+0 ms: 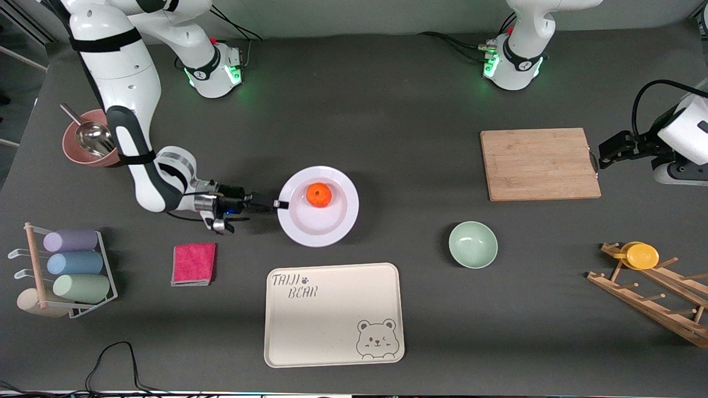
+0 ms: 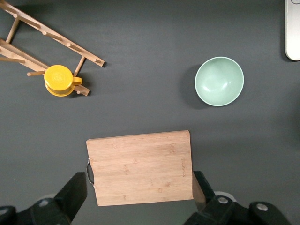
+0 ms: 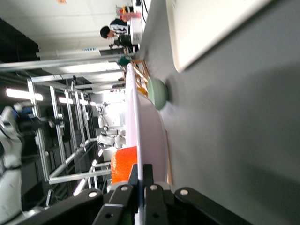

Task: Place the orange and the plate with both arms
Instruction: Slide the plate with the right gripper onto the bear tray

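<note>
Gripping the rim of the plate [image 1: 318, 205], your right gripper [image 1: 281, 204] reaches in low from the right arm's end of the table, its two fingers pinched together on the plate's edge; the right wrist view shows the thin rim of the plate [image 3: 140, 140] caught between the fingertips. You can see the orange [image 1: 319, 194] sitting in the plate's well, a little off centre toward the robot bases, and the same orange [image 3: 124, 164] peeks above the rim in the right wrist view. The plate is held in the air above mid-table, farther from the front camera than the beige bear tray [image 1: 333, 314].

Your left gripper [image 1: 602, 157] waits at the left arm's end of the table, beside the edge of the wooden cutting board [image 1: 539, 164], with its fingers [image 2: 75, 190] spread wide apart and nothing between them. The mint-green bowl [image 1: 473, 244] stands between board and tray.
</note>
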